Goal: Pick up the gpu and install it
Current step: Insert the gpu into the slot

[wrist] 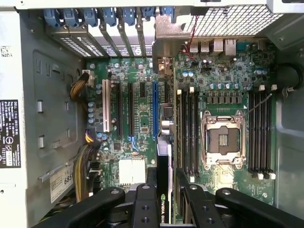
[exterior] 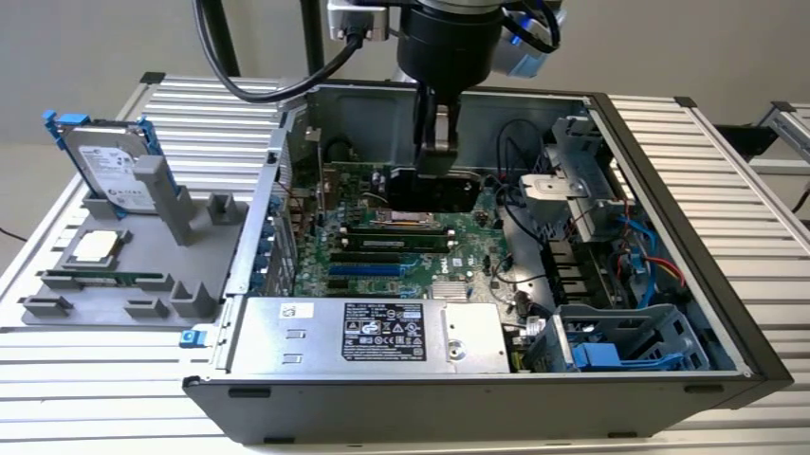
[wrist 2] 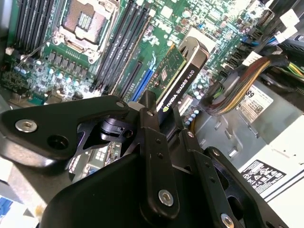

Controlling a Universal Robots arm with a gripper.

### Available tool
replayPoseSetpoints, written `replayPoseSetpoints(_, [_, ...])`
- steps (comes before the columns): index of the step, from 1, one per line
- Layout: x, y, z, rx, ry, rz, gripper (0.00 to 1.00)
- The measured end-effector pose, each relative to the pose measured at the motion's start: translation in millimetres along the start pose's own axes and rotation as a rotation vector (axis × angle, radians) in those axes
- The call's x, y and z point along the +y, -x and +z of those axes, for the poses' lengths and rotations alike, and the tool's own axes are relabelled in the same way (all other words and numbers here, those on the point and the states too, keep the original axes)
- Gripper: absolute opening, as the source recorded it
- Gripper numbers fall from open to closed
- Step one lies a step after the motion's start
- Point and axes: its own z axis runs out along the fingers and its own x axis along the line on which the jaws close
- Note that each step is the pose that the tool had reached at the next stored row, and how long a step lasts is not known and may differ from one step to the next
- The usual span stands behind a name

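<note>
- open computer case [exterior: 708, 237] lies on its side on the slatted table [exterior: 101, 379]; its motherboard [exterior: 379, 256] faces up, power supply [exterior: 367, 334] along the near wall.
- my arm [exterior: 453, 38] comes down from above into the case, over the middle of the board.
- grey holder tray [exterior: 76, 308] sits outside the case, on the exterior view's left, with a silver hard drive [exterior: 112, 166] in blue rails standing upright, a memory stick [exterior: 101, 279] and a square chip [exterior: 99, 248].
- my gripper [wrist 2: 161, 114] is clenched on the gpu [wrist 2: 178, 78], fingers [wrist: 142, 204] pressed on both faces of the card's upper edge.
- gpu hangs edge-down above the motherboard, black shroud on one side, green board on the other; in the first wrist view it [wrist: 164, 161] hangs between the blue slot [wrist: 154, 109] and the memory slots [wrist: 187, 128].
- bare cpu socket [wrist: 223, 137] sits just beyond those memory slots.
</note>
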Motion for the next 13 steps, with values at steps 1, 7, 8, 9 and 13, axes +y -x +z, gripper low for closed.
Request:
replayPoseSetpoints(1, [0.0,0.0,0.4,0.0000,0.0000,0.000,0.00])
replayPoseSetpoints(7, [0.0,0.0,2.8,-0.0001,0.0000,0.000,0.00])
replayPoseSetpoints(8, [-0.1,0.0,3.4,-0.0002,-0.0001,0.000,0.00])
replayPoseSetpoints(9, [-0.1,-0.1,4.2,0.0000,0.0000,0.000,0.00])
replayPoseSetpoints(13, [-0.1,0.0,6.4,0.0005,0.0000,0.000,0.00])
